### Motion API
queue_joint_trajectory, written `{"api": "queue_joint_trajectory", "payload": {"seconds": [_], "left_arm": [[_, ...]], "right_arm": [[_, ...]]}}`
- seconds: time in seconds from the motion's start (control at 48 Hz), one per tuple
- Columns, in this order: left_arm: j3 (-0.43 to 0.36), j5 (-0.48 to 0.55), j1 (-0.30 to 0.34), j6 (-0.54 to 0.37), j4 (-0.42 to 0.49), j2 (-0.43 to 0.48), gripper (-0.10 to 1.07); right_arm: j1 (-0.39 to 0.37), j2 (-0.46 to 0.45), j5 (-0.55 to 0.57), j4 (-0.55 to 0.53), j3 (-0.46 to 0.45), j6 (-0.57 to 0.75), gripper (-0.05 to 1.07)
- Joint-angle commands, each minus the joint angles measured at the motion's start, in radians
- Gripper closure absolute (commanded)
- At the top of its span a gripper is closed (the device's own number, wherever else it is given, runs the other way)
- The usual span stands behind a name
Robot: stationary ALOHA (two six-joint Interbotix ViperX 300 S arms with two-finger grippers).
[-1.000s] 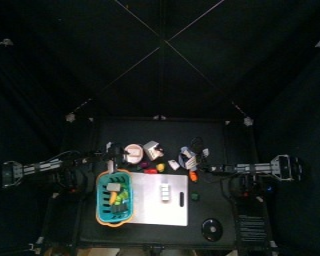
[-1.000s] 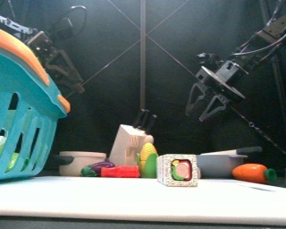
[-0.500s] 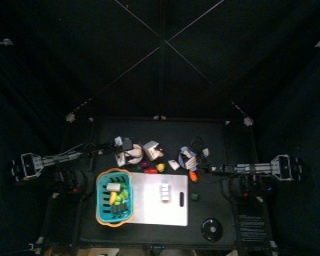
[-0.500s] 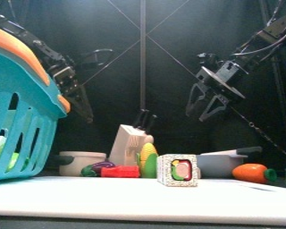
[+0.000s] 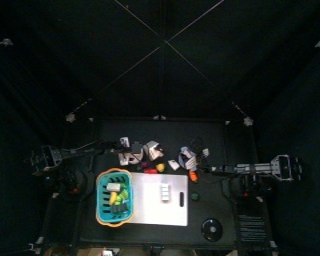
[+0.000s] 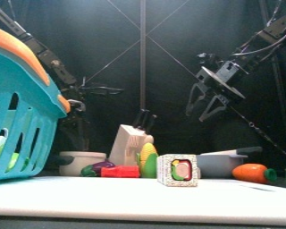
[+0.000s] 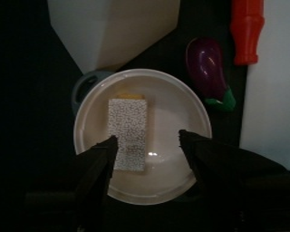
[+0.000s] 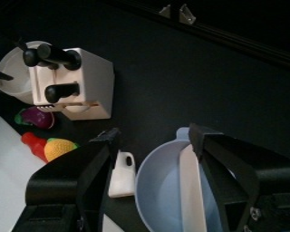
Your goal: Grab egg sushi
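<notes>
- While the left gripper [image 7: 149,139] hung over the white bowl [image 7: 174,109] with its jaws spread wide and holding nothing, the step in hand looked like the approach: lined up above the target, not yet closed on it.
- The egg sushi [image 7: 130,122] lay flat inside that bowl, on its floor and a little to one side of its middle.
- In the top view the bowl [image 5: 128,151] sat at about eleven o'clock from the middle of the counter [image 5: 230,140], behind the teal basket [image 5: 112,196] and the white cutting board [image 5: 164,193].
- The sushi looked like a small oblong block, with a pale, speckled long face and a yellow band of egg at one short end. Whether it was soft or hard plastic could not be told.
- In the left wrist view the jaws stood one on either side of the sushi's width. One jaw seemed closer to it than the other.
- My judgement is that the next move called for a straight descent into the bowl, a slight shift to centre the block between the jaws, and then a close across its narrow width.
- The bowl's sloping wall left little room for the jaw tips, so a tip might strike the rim or push the block sideways before the grip closed.
- A purple eggplant [image 7: 208,62] lay just beside the bowl, outside its rim and out of the path.
- The right gripper [image 6: 211,97] rested at the three o'clock side of the counter, raised, with its jaws apart and empty.
</notes>
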Motion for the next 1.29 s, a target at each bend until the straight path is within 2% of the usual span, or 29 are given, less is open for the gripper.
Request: {"api": "queue_joint_trajectory", "payload": {"seconds": [0.0, 0.583, 1.271], "left_arm": [[-0.032, 0.0, 0.006, 0.0, 0.012, 0.011, 0.0], [-0.08, -0.005, 0.023, 0.0, 0.087, 0.11, 0.0], [-0.078, 0.023, 0.018, 0.0, 0.084, 0.166, 0.02]], "right_arm": [[-0.002, -0.017, 0.0, -0.003, -0.008, -0.002, 0.09], [-0.003, -0.017, 0.0, -0.003, -0.008, -0.002, 0.09], [-0.002, -0.017, 0.0, 0.0, -0.008, -0.002, 0.09]]}}
